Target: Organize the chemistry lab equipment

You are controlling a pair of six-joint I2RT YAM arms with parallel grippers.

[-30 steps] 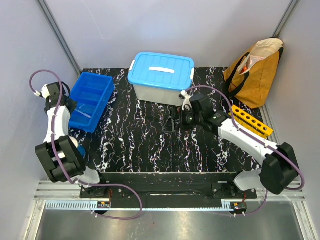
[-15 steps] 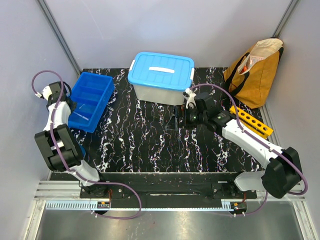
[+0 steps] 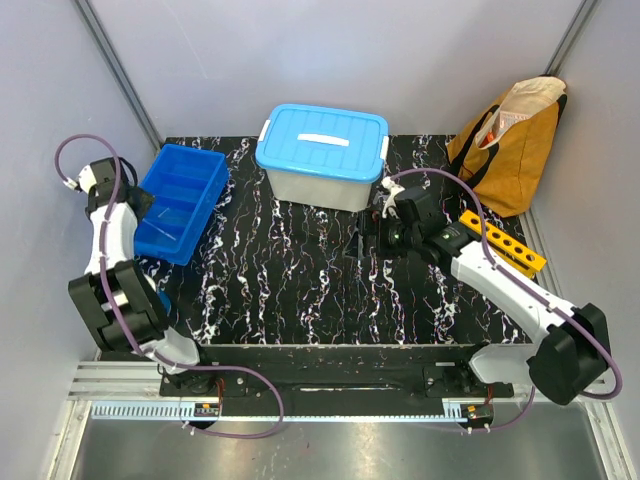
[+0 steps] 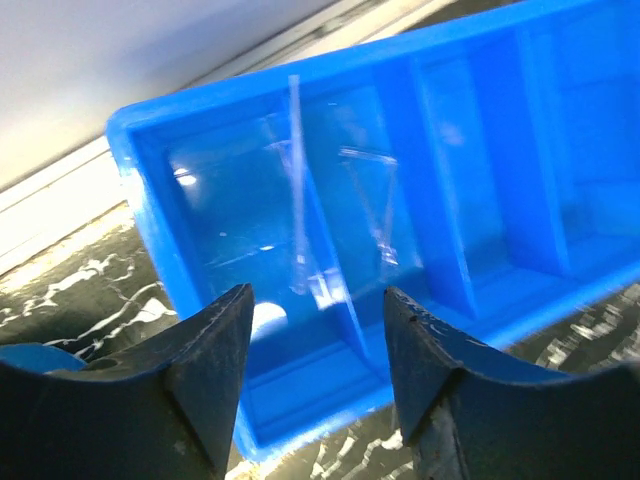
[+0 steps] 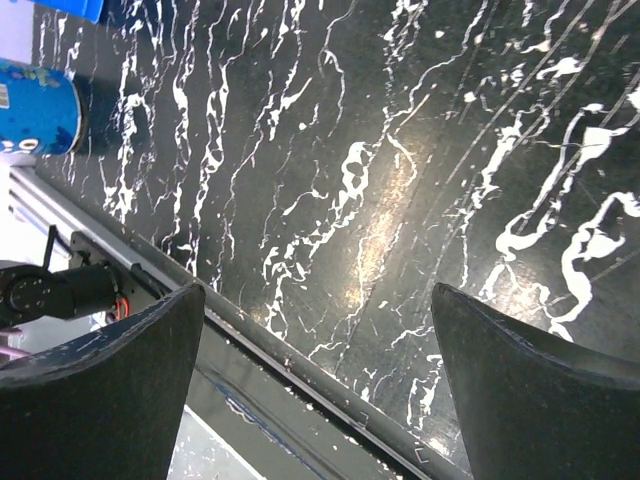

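Hovering over blue bin (image 4: 480, 170), L gripper (image 4: 318, 312) gapes empty — R gripper (image 5: 318, 300) spread wide too.

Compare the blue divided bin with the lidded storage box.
The blue divided bin is open-topped; the lidded storage box is closed. The bin is blue throughout; the box has a whitish body under its blue lid. The bin sits left, the box rear centre. Both are rectangular plastic containers.

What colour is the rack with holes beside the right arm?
The rack is yellow, clearest in the top external view.
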